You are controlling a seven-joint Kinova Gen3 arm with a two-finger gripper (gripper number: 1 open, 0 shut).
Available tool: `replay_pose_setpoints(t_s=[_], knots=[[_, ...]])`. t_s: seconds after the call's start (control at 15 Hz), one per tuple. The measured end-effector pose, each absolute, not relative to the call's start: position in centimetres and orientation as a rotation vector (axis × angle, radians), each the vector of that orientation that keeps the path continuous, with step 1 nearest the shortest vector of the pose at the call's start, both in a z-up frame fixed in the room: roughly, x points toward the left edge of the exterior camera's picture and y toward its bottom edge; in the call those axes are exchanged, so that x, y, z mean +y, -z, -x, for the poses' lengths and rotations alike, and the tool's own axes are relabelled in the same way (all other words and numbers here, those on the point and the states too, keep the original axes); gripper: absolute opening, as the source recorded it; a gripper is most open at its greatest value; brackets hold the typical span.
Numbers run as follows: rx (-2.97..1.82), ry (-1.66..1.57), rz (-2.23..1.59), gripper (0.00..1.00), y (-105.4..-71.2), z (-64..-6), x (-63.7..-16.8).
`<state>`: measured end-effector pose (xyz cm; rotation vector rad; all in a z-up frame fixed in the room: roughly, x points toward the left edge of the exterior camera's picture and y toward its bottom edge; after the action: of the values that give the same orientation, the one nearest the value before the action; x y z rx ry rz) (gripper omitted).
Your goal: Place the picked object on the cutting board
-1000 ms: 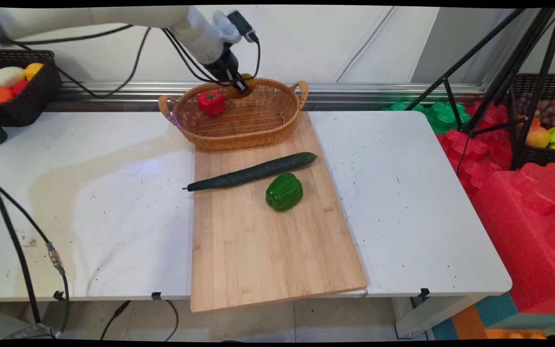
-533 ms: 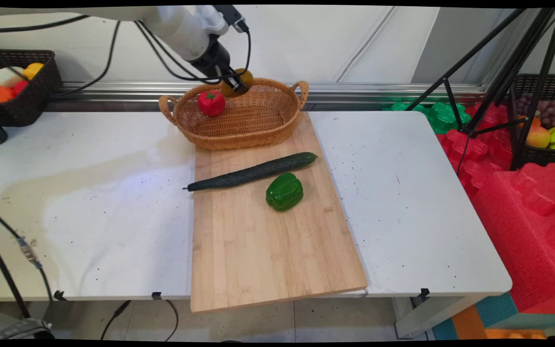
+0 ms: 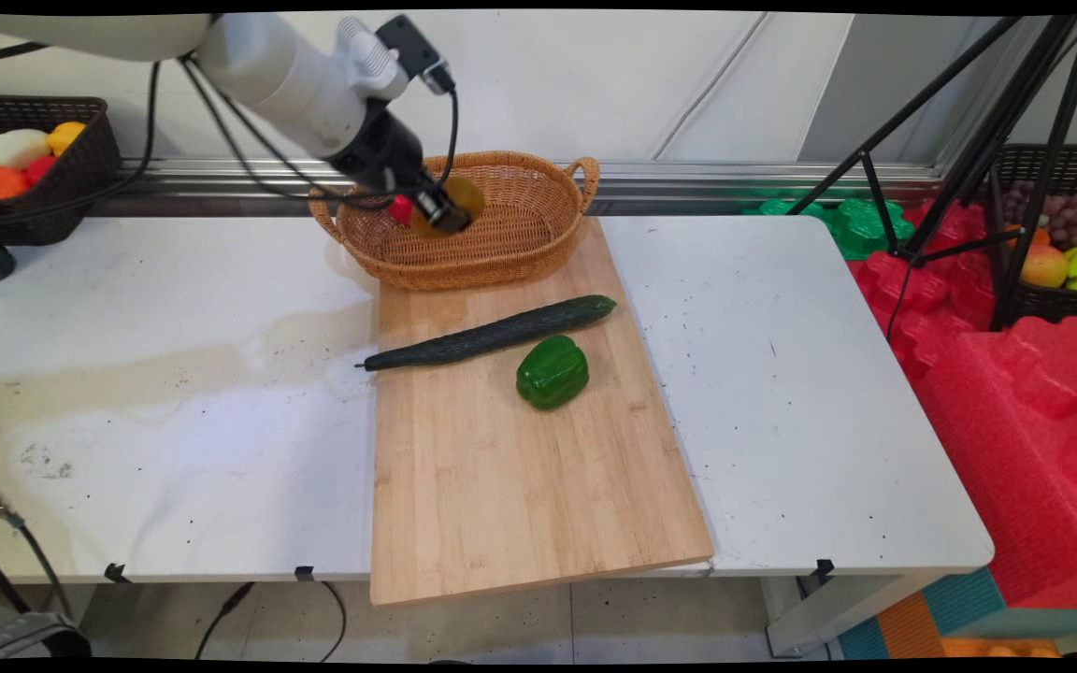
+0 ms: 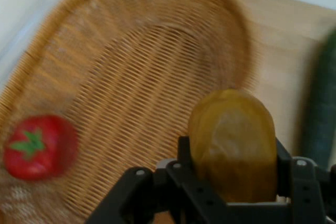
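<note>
Gripping a yellowish-brown, smooth oval potato-like vegetable (image 4: 232,145), the black two-finger gripper (image 3: 440,213) has its fingers clamped on both sides of it, one finger pad (image 4: 283,174) pressed to its right flank in the hand view. No gap shows between pads and vegetable, so the grasp looks firm. The held vegetable (image 3: 450,207) sticks out past the fingertips, long axis running along the gripper's pointing direction, rounded end forward.

Held item hangs over the woven tan wicker basket with two handles (image 3: 520,248), above its left half, not touching the weave as far as can be told. Basket rim (image 4: 105,30) curves around the top and left of the hand view. Small glossy red tomato with green stem (image 4: 38,148) lies in the basket, to the left of the gripper in the hand view; in the main view it is mostly hidden behind the wrist, only a red sliver (image 3: 399,209) showing.

Basket sits at the far end of the pale bamboo cutting board (image 3: 510,486), which lies on the white table (image 3: 174,421). Long dark green cucumber (image 3: 492,334) lies diagonally across the board, near side of the basket, well apart from the gripper; its blurred edge (image 4: 321,108) shows at the right of the hand view. Shiny green bell pepper (image 3: 552,372) sits just beside the cucumber, on its near side.
</note>
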<state>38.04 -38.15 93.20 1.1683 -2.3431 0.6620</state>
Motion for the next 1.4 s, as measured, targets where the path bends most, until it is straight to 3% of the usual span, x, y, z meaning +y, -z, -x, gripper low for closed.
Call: replay_pose_setpoints(t_s=[0.73,1.4], knots=[[-2.432,-0.430,-1.131,0.00,-90.8,-33.6,-27.1],[-2.529,-0.363,-1.074,0.00,-86.0,-31.5,-26.9]])
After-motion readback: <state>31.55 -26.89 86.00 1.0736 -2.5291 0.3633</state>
